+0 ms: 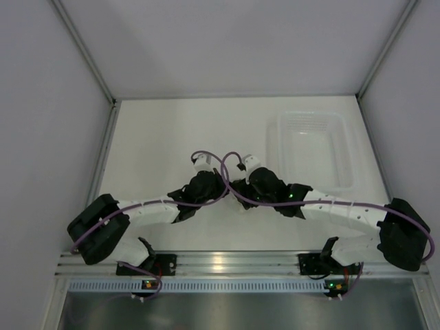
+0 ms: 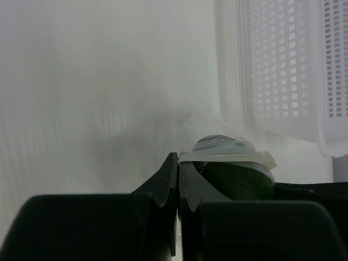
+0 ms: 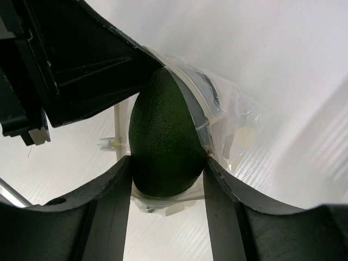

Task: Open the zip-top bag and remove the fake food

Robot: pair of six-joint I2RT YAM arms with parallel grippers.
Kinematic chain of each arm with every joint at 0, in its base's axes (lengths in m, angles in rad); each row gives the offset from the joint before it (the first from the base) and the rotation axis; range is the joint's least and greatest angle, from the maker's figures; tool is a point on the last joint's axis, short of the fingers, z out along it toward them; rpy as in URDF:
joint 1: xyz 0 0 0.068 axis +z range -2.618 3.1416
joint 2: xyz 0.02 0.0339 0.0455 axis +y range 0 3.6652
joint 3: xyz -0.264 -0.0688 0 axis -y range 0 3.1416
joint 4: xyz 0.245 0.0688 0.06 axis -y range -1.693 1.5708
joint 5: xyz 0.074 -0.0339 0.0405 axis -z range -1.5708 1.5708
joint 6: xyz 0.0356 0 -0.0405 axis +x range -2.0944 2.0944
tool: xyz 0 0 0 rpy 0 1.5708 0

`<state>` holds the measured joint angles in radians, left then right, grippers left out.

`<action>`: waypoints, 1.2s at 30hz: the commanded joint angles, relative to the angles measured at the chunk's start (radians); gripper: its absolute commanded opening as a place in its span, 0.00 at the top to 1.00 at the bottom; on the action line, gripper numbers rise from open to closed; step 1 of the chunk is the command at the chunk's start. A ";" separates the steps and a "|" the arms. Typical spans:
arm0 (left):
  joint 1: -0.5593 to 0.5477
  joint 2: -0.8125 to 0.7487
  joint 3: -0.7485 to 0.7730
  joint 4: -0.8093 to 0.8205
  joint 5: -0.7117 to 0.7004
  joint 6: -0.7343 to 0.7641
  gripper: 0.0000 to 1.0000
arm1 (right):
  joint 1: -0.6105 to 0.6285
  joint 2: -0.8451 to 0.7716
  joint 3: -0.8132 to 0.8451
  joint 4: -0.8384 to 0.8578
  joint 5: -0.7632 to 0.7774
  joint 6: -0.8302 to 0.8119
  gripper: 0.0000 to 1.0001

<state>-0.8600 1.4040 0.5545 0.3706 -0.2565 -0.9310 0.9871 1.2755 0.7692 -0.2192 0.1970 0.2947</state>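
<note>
The zip-top bag (image 3: 235, 120), crinkly clear plastic with white spots, hangs between my two grippers. The fake food (image 3: 163, 136), dark green, oval and pointed at the top, sits in the bag's mouth. My right gripper (image 3: 167, 163) presses a finger on each side of its wide end. My left gripper (image 2: 178, 163) is shut on the bag's edge (image 2: 228, 156), with the fake food (image 2: 239, 178) just right of it. The left gripper also shows in the right wrist view (image 3: 92, 60), above the food. In the top view the left gripper (image 1: 221, 187) and right gripper (image 1: 242, 194) meet mid-table and hide the bag.
A large clear rigid tray (image 1: 309, 117) stands at the back right of the white table, and its wall, full of small square holes, shows in the left wrist view (image 2: 283, 70). Grey walls enclose the table on three sides. Purple cables loop over both wrists.
</note>
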 commanded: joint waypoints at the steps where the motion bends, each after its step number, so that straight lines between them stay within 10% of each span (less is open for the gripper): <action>1: 0.045 0.010 -0.007 0.057 0.029 -0.045 1.00 | 0.001 -0.065 -0.047 0.137 -0.102 -0.026 1.00; 22: 0.044 0.177 0.016 0.134 0.241 -0.121 1.00 | -0.019 0.277 0.124 0.058 -0.057 0.049 0.99; 26: 0.044 0.159 -0.018 0.188 0.249 -0.121 1.00 | -0.019 0.309 0.134 0.066 -0.050 0.055 0.91; 30: 0.044 0.136 -0.016 0.192 0.282 -0.114 1.00 | -0.019 0.338 0.131 0.099 -0.051 0.061 0.58; 36: 0.044 0.185 -0.027 0.296 0.368 -0.163 1.00 | -0.021 0.377 0.124 0.165 -0.073 0.077 0.46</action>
<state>-0.7826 1.5822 0.5182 0.4629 -0.1009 -1.0264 0.9714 1.5833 0.8734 -0.2203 0.1921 0.3428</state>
